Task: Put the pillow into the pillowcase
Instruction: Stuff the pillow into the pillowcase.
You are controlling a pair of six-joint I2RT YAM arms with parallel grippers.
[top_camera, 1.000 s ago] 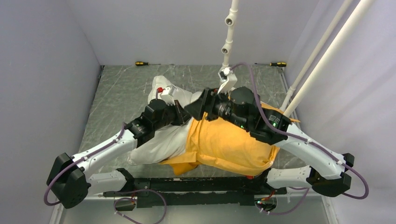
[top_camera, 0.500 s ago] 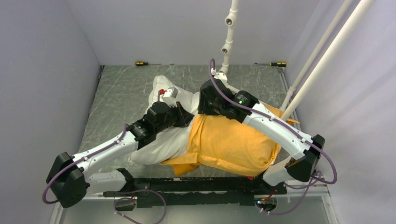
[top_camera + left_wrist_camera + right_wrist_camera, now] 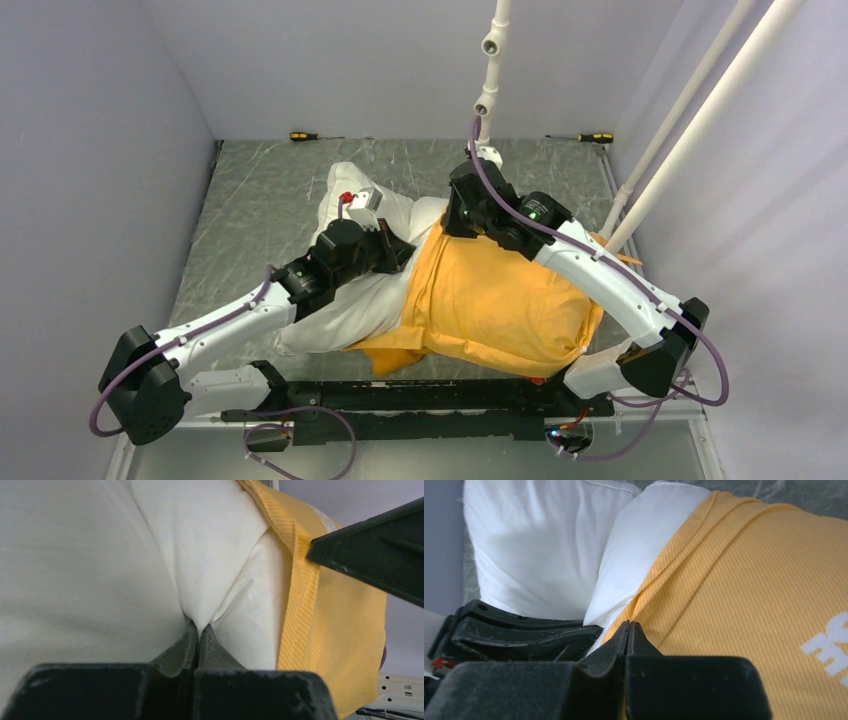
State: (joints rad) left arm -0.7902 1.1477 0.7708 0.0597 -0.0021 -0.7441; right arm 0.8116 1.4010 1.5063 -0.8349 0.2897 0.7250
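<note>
Left pincer pinches pillow, right pincer barely nips pillowcase hem at 11 o'clock; a pull could slip it.

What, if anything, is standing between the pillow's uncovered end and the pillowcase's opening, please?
Nothing visible: the hem of the pillowcase already wraps the pillow. The left tool pinches pillow fabric just beside that hem, and the right tool grips the hem itself.

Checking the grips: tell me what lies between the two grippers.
A bulge of bare pillow and the hem of the pillowcase, seen in the left wrist view.
</note>
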